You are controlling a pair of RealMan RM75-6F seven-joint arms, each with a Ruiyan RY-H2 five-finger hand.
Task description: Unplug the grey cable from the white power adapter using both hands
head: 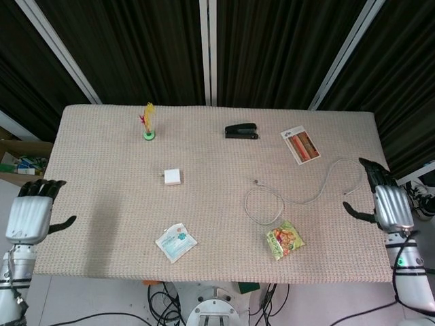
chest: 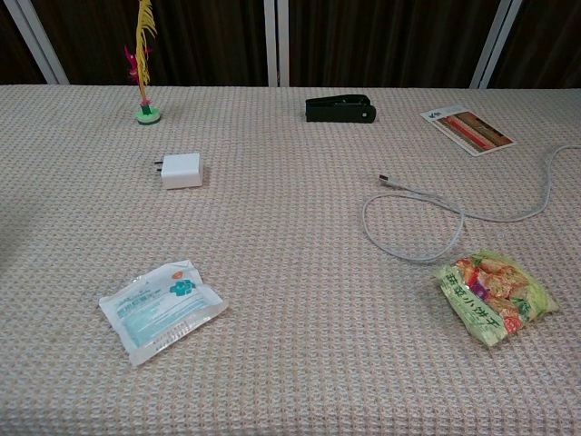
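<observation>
The white power adapter (head: 172, 177) (chest: 182, 170) lies alone on the left-centre of the table. The grey cable (head: 299, 200) (chest: 445, 216) lies apart from it on the right, curled in a loop, its free plug end (head: 256, 181) (chest: 384, 178) pointing toward the adapter with a wide gap between them. My left hand (head: 30, 210) hangs off the table's left edge, fingers spread and holding nothing. My right hand (head: 389, 204) is off the right edge, fingers apart and likewise holding nothing. Neither hand shows in the chest view.
A black stapler (head: 242, 130) (chest: 340, 110) and a printed card (head: 300, 145) (chest: 467, 129) lie at the back. A shuttlecock toy (head: 148, 123) (chest: 142, 64) stands back left. A white sachet (head: 175, 242) (chest: 161, 309) and a snack packet (head: 284, 240) (chest: 494, 295) lie near the front.
</observation>
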